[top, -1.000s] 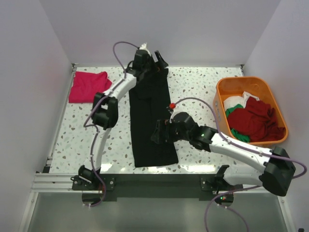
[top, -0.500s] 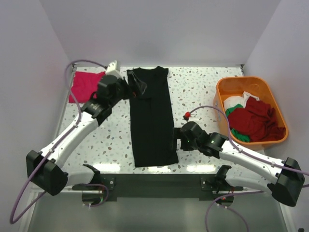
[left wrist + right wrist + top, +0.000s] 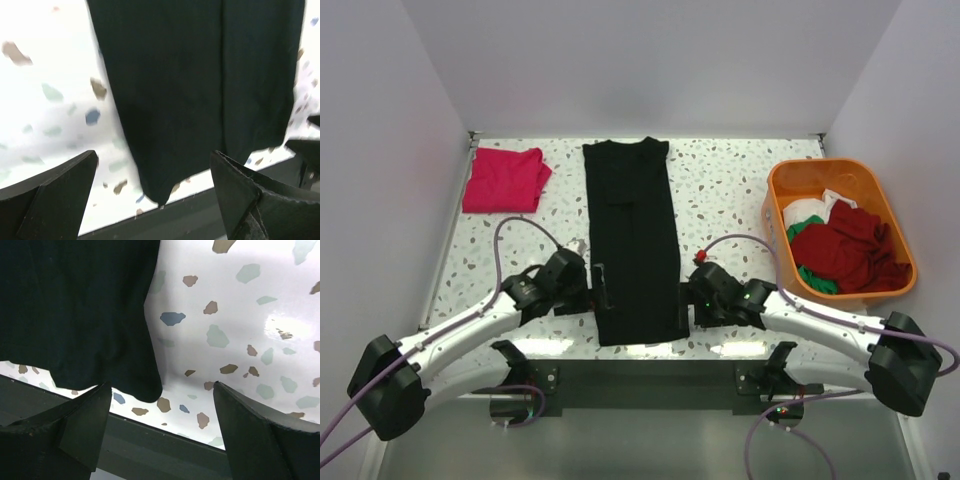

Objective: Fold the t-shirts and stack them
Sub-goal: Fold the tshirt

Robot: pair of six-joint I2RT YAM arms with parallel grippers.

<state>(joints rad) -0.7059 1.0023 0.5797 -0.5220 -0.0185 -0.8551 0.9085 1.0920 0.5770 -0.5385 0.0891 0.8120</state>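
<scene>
While my left gripper [image 3: 154,156] and right gripper [image 3: 162,386] gape, gripping nothing, a near corner of the black t-shirt [image 3: 632,240] lies between each one's fingers.

open table [image 3: 720,190] flanks the black shirt [image 3: 632,230], orange tub [image 3: 772,222] crowding the right.

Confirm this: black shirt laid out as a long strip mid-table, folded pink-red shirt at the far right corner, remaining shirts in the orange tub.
Wrong on one point: the pink-red shirt lies at the far left corner, as the top external view shows. The black shirt and orange tub are as stated.
</scene>
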